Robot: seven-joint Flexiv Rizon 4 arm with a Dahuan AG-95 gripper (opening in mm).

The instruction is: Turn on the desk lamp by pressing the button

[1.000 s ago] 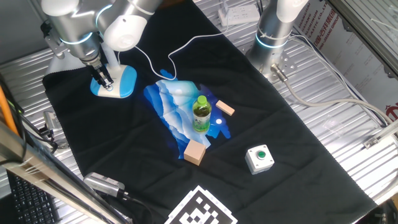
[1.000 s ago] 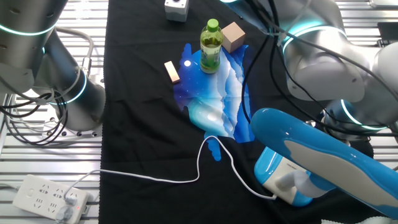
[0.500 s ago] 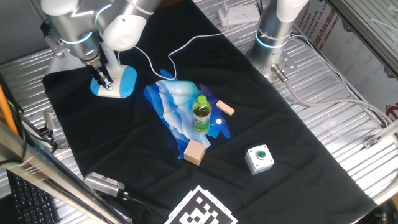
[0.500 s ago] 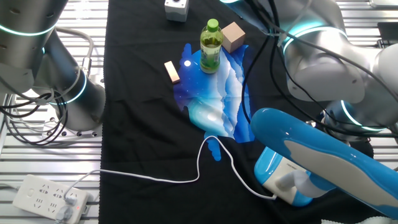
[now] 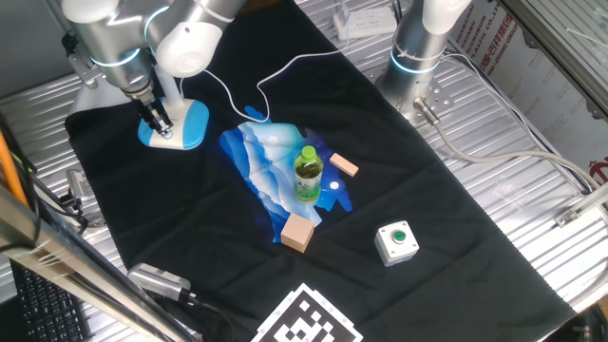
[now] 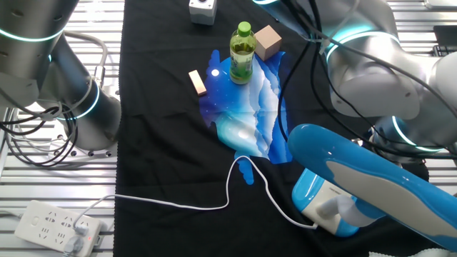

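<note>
In one fixed view we see the gripper point(image 5: 158, 123) hanging over the desk lamp point(image 5: 182, 123), whose light-blue base sits near the far left corner of the black cloth point(image 5: 190, 218) that covers the bench point(image 5: 532, 190). The dark fingers point(image 5: 152, 121) point down at the white top panel of the base, and their tips appear to touch it, and they are pressed together.

The other fixed view looks from the opposite side. There the lamp point(image 6: 335, 193) fills the lower right, its blue-backed head stretching across the foreground and hiding the fingers entirely. This view too shows where the white cable point(image 6: 214, 203) ends: it trails from the base across the cloth and off onto the ribbed metal to a white power strip point(image 6: 53, 228) at the lower left.

The bench is ribbed metal. In the middle of the cloth lies a blue and white patterned sheet point(image 5: 275, 166) with a green bottle point(image 5: 307, 173) standing upright on it. A small wooden block point(image 5: 344, 166) lies just beside the bottle, and a larger wooden cube point(image 5: 297, 233) sits at the sheet's near edge. A white box with a green button point(image 5: 396, 241) stands well apart from these, toward the near right edge. A printed marker point(image 5: 309, 318) lies at the near edge. A second arm's base point(image 5: 418, 57) stands beside the cloth's far right side.

The lamp sits close to the cloth's left edge, with bare black cloth between it and the sheet.
</note>
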